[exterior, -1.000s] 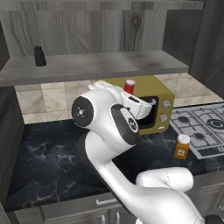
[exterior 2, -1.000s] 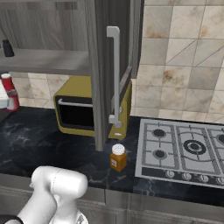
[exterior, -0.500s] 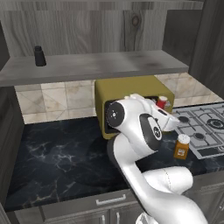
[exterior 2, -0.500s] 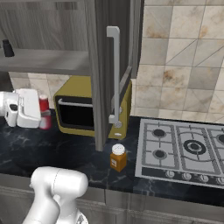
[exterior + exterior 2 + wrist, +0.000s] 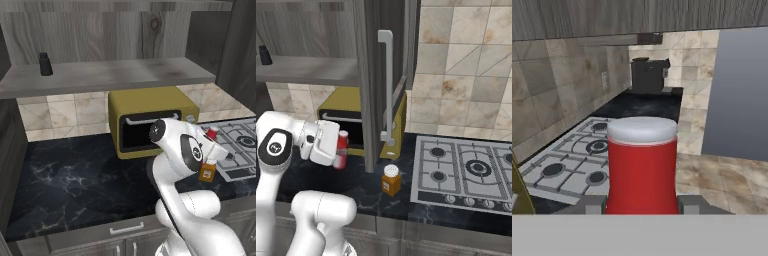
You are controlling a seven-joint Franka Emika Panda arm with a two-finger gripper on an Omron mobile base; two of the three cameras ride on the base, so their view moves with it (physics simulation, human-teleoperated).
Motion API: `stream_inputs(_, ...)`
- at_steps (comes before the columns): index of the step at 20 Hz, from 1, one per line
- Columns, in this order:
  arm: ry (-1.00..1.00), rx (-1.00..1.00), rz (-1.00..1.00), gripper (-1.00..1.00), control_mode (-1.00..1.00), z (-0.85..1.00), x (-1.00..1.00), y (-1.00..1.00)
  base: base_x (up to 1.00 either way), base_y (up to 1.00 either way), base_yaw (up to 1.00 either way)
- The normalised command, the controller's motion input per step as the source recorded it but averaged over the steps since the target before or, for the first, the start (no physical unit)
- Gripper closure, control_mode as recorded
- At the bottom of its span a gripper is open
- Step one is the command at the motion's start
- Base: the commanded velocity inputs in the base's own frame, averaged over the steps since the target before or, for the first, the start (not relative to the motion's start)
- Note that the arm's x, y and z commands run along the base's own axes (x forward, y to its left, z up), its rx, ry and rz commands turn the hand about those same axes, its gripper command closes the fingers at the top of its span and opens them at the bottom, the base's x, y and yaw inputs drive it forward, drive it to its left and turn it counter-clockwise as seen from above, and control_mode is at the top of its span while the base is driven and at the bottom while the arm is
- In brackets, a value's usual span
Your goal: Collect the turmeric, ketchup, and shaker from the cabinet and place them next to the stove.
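Gripper (image 5: pixel 340 150) is clenched on the ketchup (image 5: pixel 341 148), one finger (image 5: pixel 587 204) each side of the bottle low down, red body and pale cap standing upright between them in the hand view; the bottle hangs above the table (image 5: pixel 70 175), just in front of the yellow microwave (image 5: pixel 150 115). Looks like a light, stiff plastic bottle w/ smooth sides, so prob. a bit slippery & top-heavy if tipped; a hold across the body as now seems right, not on the tapered cap. Turmeric (image 5: pixel 390 179) sits on the table off to the stove side of the gripper and lower, near but apart from it, just beside the stove (image 5: pixel 466 172) edge. Stove lies beyond the gripper in the hand view, burners ahead to the left & below. Shaker (image 5: pixel 45 64) is well away, up on the cabinet (image 5: pixel 105 75) shelf, above and on the far side from the stove. Cabinet door w/ long white handle (image 5: pixel 387 90) hangs open betw. gripper and stove, so I'd guess the carry needs to pass under or around it; ketchup not yet set down, shaker not yet fetched
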Motion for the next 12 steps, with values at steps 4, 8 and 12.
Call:
stream_inputs(4,0.15,0.0,-0.23,1.0,-1.0,-0.53,0.18,-0.64,0.0,0.0,0.0)
stream_inputs(8,0.04,-0.02,-0.09,1.0,-1.0,-0.33,0.52,-0.27,0.0,0.0,0.0)
stream_inputs(12,0.0,-0.07,-0.02,1.0,-1.0,-0.36,0.48,-0.01,0.0,0.0,0.0)
